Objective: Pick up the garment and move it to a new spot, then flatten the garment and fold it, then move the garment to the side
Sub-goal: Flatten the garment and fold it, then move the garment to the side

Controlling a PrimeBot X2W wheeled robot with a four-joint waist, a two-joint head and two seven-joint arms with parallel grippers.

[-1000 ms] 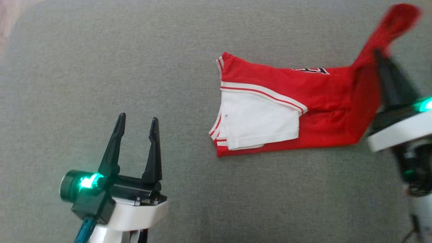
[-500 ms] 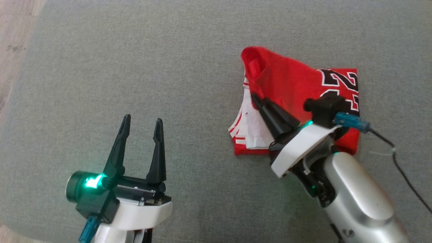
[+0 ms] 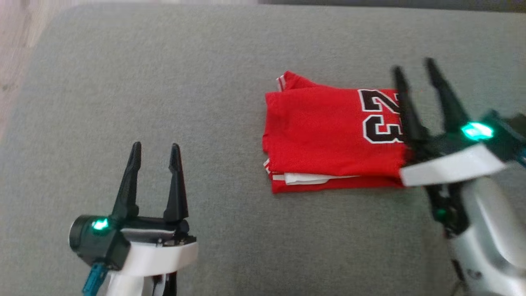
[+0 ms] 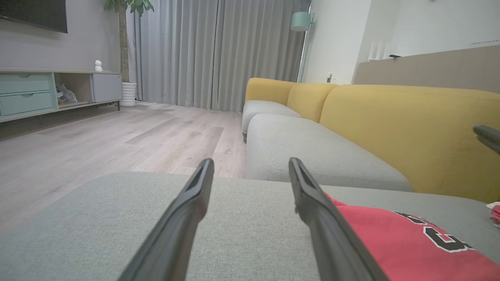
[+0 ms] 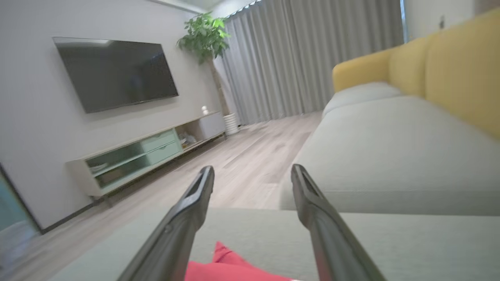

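Observation:
The garment (image 3: 328, 139) is a red jersey with a black and white "23", lying folded into a flat rectangle on the grey cushion (image 3: 205, 82); white trim peeks out along its near edge. My right gripper (image 3: 414, 69) hangs open over the garment's right end, with nothing between its fingers. My left gripper (image 3: 153, 146) stands open well to the left of the garment, apart from it. In the left wrist view the garment (image 4: 406, 242) lies just right of my open left gripper (image 4: 250, 166). A red corner of the garment (image 5: 230, 265) shows low between the fingers of my open right gripper (image 5: 252, 173).
Wooden floor (image 3: 16, 49) runs past the cushion's left edge. A yellow sofa back (image 4: 410, 128) and more grey seat cushions (image 4: 312, 152) lie beyond. A TV stand (image 5: 144, 160), a potted plant (image 5: 205, 43) and curtains (image 4: 218, 50) stand across the room.
My right gripper carried the garment's raised end over to the left, laid it down, let go and opened, then drew back to the right. The garment now lies folded, number up.

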